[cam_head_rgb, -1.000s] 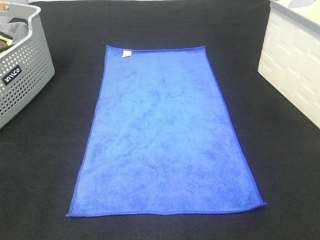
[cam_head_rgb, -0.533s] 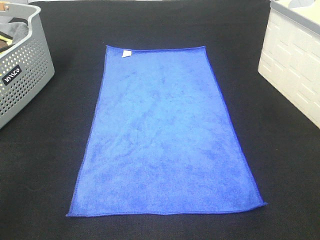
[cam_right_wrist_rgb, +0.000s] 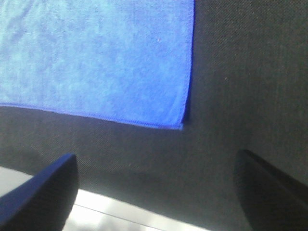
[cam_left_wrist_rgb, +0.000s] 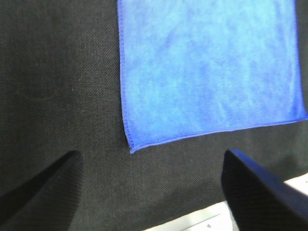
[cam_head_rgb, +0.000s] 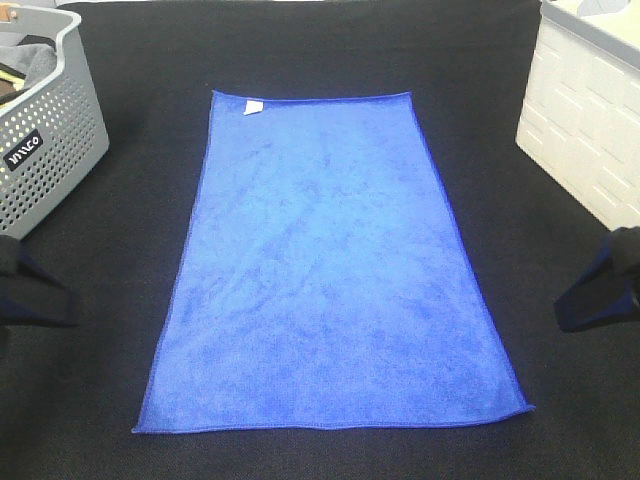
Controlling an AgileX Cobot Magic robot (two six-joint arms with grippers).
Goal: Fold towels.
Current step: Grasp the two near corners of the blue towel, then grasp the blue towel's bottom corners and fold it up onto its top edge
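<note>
Left gripper [cam_left_wrist_rgb: 151, 161] and right gripper [cam_right_wrist_rgb: 156, 161] both spread wide, empty, touching nothing, hovering over the table [cam_head_rgb: 90, 400]. Towel [cam_head_rgb: 330, 270] lies flat between them, one near corner just ahead of each. Likely light, soft and floppy; pinch the hemmed near corners, one per gripper.

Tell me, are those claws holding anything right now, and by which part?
Nothing is held. The left gripper and right gripper both stand open above the black table, clear of the flat blue towel.

One towel [cam_head_rgb: 330, 270], two baskets [cam_head_rgb: 60, 150] [cam_head_rgb: 585, 130], two pincers [cam_left_wrist_rgb: 153, 153] [cam_right_wrist_rgb: 156, 154].
</note>
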